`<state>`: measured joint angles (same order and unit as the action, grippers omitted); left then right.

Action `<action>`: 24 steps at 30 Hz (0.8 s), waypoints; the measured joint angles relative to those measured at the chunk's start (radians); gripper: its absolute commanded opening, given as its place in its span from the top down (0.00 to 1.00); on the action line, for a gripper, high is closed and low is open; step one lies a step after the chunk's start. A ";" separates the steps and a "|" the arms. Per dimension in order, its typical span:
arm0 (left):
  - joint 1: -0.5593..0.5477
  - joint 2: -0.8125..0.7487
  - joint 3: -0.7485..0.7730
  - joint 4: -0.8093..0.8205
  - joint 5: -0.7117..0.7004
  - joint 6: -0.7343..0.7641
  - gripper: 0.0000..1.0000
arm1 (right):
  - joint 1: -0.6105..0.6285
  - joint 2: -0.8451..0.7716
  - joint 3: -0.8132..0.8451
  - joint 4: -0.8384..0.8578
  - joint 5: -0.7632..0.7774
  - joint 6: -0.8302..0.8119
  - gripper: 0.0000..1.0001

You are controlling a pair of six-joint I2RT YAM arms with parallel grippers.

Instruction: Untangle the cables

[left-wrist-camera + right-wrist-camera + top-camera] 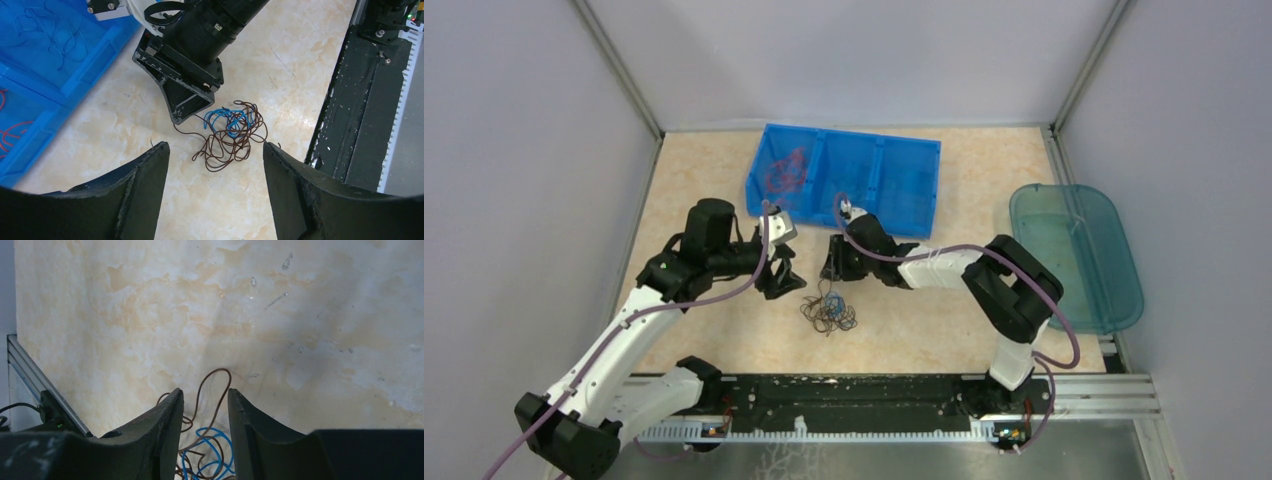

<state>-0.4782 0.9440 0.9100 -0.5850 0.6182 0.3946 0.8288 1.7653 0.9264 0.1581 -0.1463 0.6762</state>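
On the grey-walled beige table [924,335], left end effector [215,149] stands spread, right end effector [205,394] narrowly parted astride cables [233,134].

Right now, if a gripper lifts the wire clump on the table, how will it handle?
Probably floppy: the wire clump lies in thin, loose, curly brown and blue loops. Likely light, so a push would slide it whole. Lifting one strand may drag the rest, since the loops interlock.
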 measured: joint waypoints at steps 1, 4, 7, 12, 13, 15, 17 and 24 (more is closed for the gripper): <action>0.000 0.000 0.000 0.000 0.000 0.000 0.25 | 0.001 0.005 0.010 -0.001 0.000 0.001 0.64; 0.001 0.000 0.000 0.000 0.000 0.001 0.25 | 0.005 0.035 0.049 -0.009 -0.003 0.001 0.66; 0.002 0.000 0.000 0.001 0.000 0.001 0.25 | 0.011 0.064 0.081 -0.037 -0.004 -0.006 0.66; 0.002 -0.002 0.000 0.001 0.000 0.002 0.25 | 0.020 0.069 0.097 -0.113 0.035 -0.053 0.63; 0.002 -0.002 0.000 0.001 0.000 0.002 0.25 | 0.023 0.069 0.097 -0.125 0.046 -0.066 0.62; 0.002 -0.002 0.000 0.001 0.001 0.002 0.25 | 0.032 0.069 0.097 -0.145 0.058 -0.086 0.61; 0.002 -0.002 0.000 0.001 0.001 0.002 0.25 | 0.042 0.067 0.097 -0.151 0.060 -0.102 0.60; 0.002 -0.003 0.000 0.001 0.002 0.003 0.25 | 0.053 -0.025 0.096 -0.153 0.072 -0.120 0.59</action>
<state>-0.4759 0.9413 0.9100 -0.5842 0.6205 0.3973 0.8814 1.7401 1.0222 0.0055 -0.0742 0.5564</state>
